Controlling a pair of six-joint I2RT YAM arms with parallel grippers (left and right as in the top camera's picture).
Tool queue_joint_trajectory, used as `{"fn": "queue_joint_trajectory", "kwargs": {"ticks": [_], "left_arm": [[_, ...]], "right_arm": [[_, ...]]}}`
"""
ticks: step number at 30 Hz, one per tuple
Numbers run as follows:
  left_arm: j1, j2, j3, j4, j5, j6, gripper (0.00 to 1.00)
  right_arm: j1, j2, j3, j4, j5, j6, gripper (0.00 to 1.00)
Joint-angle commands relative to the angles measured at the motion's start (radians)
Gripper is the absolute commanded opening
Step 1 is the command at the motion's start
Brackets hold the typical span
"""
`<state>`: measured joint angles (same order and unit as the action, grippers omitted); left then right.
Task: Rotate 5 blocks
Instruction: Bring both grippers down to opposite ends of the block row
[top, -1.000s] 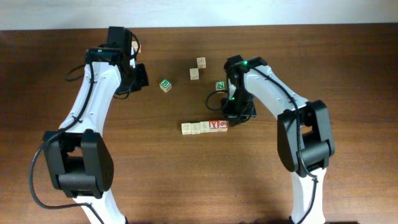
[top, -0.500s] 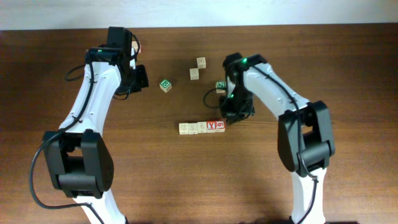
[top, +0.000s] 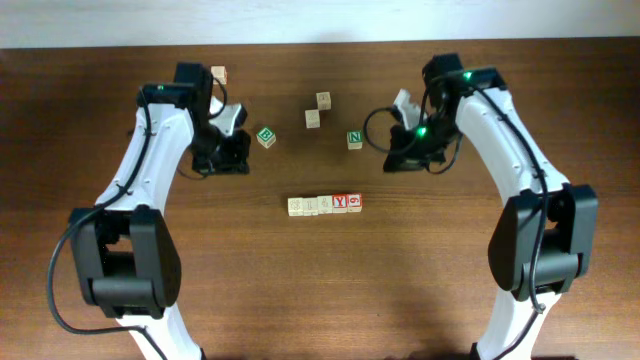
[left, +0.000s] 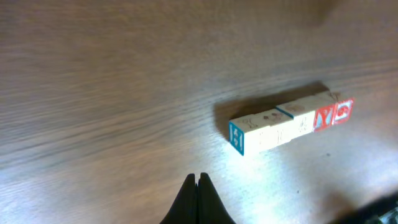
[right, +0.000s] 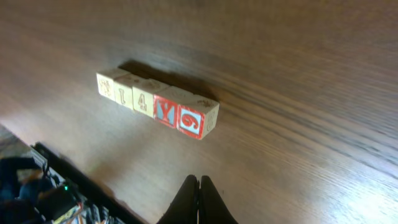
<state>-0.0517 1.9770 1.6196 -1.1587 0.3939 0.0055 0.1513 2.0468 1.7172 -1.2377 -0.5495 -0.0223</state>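
Observation:
Five pale wooden blocks (top: 325, 204) lie touching in a straight row at the table's middle. One shows a red Y face (top: 342, 202), and the right end block shows a red 9 (right: 191, 121). In the left wrist view the row (left: 289, 121) has a blue-marked face (left: 237, 138) at its near end. My left gripper (top: 232, 160) hangs shut and empty to the upper left of the row, its tips (left: 198, 178) short of the blue end. My right gripper (top: 398, 160) is shut and empty to the upper right, and its tips (right: 199, 179) are clear of the row (right: 158, 111).
A green B cube (top: 265, 137) sits next to my left gripper, and a green N cube (top: 354, 139) lies left of my right gripper. Two tan cubes (top: 323, 100) (top: 313, 118) rest behind the row. Another pale cube (top: 218, 75) lies at the far left.
My right gripper has pulled away from the row's right end, up and to the right. The left gripper swung down and slightly right. The row slid a little left.

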Motion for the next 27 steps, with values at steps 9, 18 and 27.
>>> {"fn": "queue_joint_trajectory", "kwargs": {"ticks": [9,18,27], "left_arm": [[0.008,0.002,-0.319,0.248,0.17,0.055,0.0],[0.008,0.002,-0.391,0.344,0.267,0.059,0.0],[-0.06,0.003,-0.391,0.382,0.282,0.123,0.0]], "right_arm": [[0.006,0.004,-0.33,0.298,-0.12,0.087,0.05],[0.005,0.004,-0.425,0.41,-0.128,0.136,0.04],[0.005,0.004,-0.425,0.409,-0.129,0.136,0.05]]}}
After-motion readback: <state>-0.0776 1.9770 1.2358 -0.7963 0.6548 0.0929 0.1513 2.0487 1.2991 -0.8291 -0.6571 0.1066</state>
